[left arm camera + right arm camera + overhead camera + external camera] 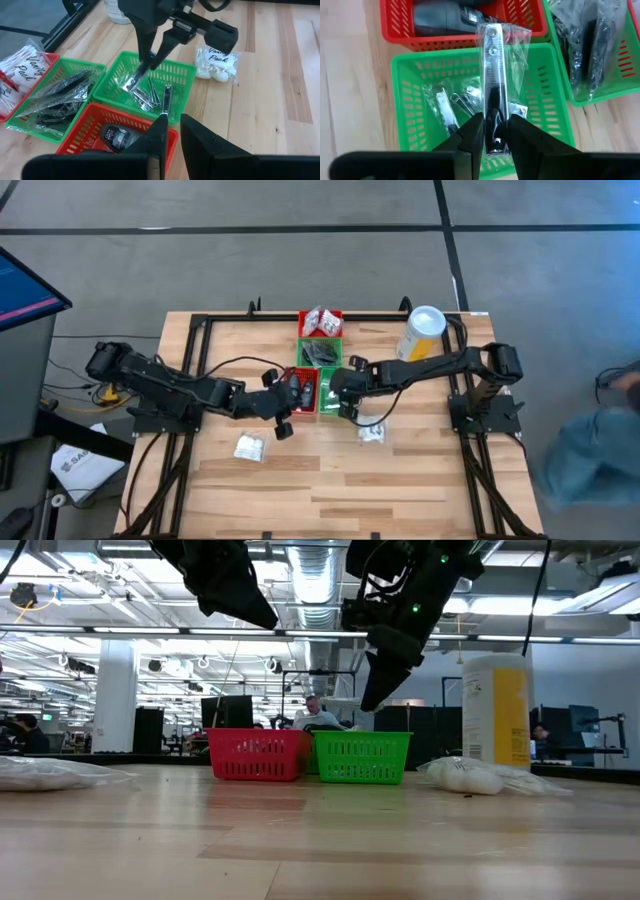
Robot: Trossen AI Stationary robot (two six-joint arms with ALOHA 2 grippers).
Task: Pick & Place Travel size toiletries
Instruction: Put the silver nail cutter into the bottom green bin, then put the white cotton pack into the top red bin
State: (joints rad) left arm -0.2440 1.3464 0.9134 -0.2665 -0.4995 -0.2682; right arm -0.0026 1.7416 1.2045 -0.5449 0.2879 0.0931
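Clamped between the right gripper's (494,131) two dark fingers at the bottom centre of the right wrist frame is a silvery nail clipper in a clear wrapper (493,75), standing up the middle of the picture over a green basket (407,75). More wrapped clippers (447,107) lie on that basket's floor. Above it in the same frame sits a red basket (395,25) holding a dark grey bottle (440,15), and at the upper right a second green basket (615,75) holds dark items in crinkly plastic (585,45). From overhead, the four baskets form a small cluster at the upper centre of the wooden table (400,490), with the right gripper (338,392) at the cluster's right edge and the left gripper (282,402) just left of it; its jaws look nearly closed with nothing seen between them in the left wrist frame. That frame shows the right gripper (145,67) dipping the wrapped clipper (131,82) into the green basket (185,75), and a white sachet marked "Vanity Pack" (217,62) on bare wood at the upper right. Overhead, two white sachets lie on the table below the baskets, one at lower left (248,447) and one at lower right (371,432). A tall yellow canister with a white lid (422,332) stands at the upper right of the table. At table level, the red basket (255,755) and green basket (362,758) sit centre frame.
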